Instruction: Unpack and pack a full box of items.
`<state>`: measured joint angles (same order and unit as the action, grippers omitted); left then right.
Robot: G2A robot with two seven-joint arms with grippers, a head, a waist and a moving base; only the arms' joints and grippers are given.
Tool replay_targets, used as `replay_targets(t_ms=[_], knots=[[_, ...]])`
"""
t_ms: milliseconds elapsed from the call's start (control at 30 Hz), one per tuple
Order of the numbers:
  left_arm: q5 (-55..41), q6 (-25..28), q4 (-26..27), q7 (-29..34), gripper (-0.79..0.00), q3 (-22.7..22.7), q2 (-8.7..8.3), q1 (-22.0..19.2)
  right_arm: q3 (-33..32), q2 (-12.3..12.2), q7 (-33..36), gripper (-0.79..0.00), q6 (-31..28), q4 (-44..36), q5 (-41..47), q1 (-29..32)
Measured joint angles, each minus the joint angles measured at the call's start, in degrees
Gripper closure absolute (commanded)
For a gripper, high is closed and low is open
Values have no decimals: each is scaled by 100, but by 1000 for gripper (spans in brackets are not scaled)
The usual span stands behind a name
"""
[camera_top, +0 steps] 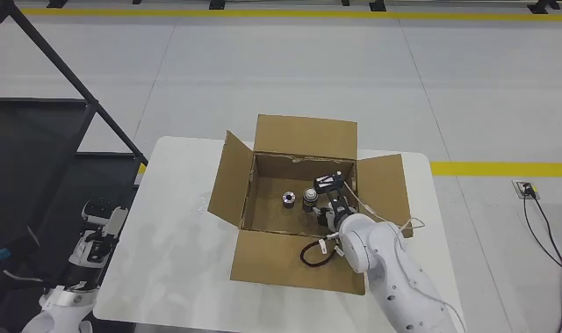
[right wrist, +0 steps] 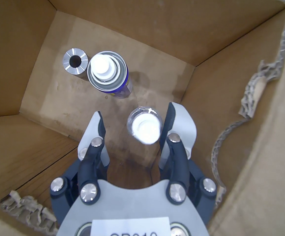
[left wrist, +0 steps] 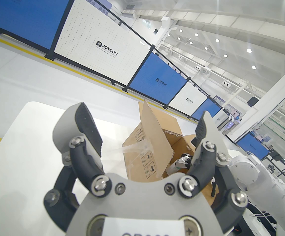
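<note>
An open cardboard box [camera_top: 268, 254] stands on the white table [camera_top: 176, 245]. On its floor stand a metal cylinder with a bored top [right wrist: 75, 61], a blue spray can with a white nozzle [right wrist: 107, 71] and a clear bottle with a white cap [right wrist: 145, 126]. My right gripper [right wrist: 135, 115] is down inside the box, open, with the capped bottle between its fingers, close to one pad [right wrist: 169, 121]. My left gripper [left wrist: 144, 121] is open and holds nothing, raised off the table's left edge, facing the box [left wrist: 147, 153].
The box's flaps are folded outward, with torn corrugated edges [right wrist: 258, 87] along the rim near my right wrist. A black cable loop [camera_top: 313, 252] hangs by the right arm over the box's front wall. A dark frame [camera_top: 61, 131] stands left of the table.
</note>
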<state>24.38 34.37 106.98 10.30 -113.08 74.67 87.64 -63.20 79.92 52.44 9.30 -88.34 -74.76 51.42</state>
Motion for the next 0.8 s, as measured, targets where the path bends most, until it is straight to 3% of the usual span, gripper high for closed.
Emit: replay_targets(t_ms=[200, 333, 667, 800], knots=[[0, 0, 0, 0, -785, 0, 0, 0, -657, -108, -265, -785, -280, -1135, 463, 695], [0, 0, 0, 0, -785, 0, 0, 0, -984, -174, -370, -785, -900, -1835, 817, 1138], [0, -2, 2, 4, -785, 4, 0, -1, -975, -173, -372, -785, -803, -1776, 802, 1110], [-80, -168, 42, 407, -785, 234, -33, -163, -1155, -173, -651, -785, -799, -1860, 1235, 1220]])
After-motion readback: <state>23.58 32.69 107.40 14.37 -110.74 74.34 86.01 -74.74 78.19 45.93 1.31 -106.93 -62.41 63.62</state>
